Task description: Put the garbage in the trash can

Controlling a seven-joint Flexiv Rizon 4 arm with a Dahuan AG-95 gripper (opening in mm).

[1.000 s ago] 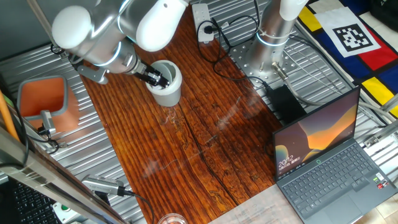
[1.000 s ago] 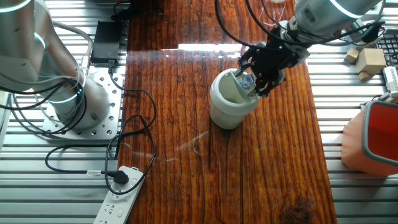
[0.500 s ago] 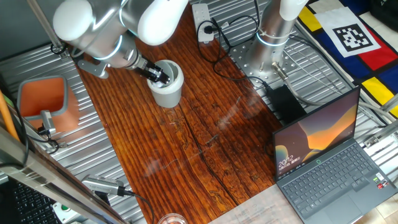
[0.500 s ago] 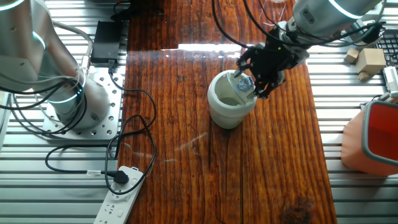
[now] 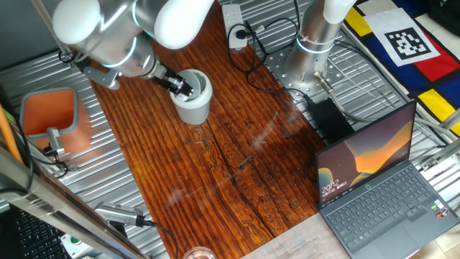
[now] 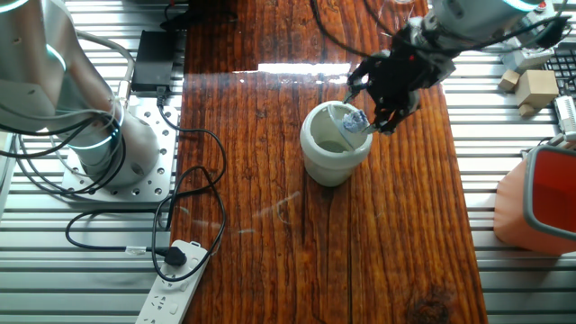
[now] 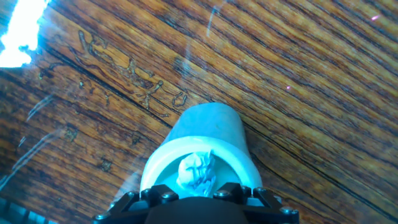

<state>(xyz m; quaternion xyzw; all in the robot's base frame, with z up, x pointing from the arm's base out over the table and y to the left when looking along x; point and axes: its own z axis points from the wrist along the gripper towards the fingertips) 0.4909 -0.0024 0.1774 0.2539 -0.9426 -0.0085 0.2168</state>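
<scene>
Laptop [image 5: 381, 188] screen shows a lock-screen clock, digits look like "20:12", with a smaller line under it too tiny to read. Black-and-white square fiducial marker [image 5: 410, 43] printed on a white sheet on the coloured mat [image 5: 431, 72] at the far corner; no letters on it. Keyboard legends unreadable. Nothing readable in the other fixed view or the hand view.

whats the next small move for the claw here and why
Probably push the wad down with the open claw: the crumpled bluish-white paper wad rests free of its fingertips, on the tilted flap in the mouth of the pale grey round cup bin, so it should drop inside.
</scene>
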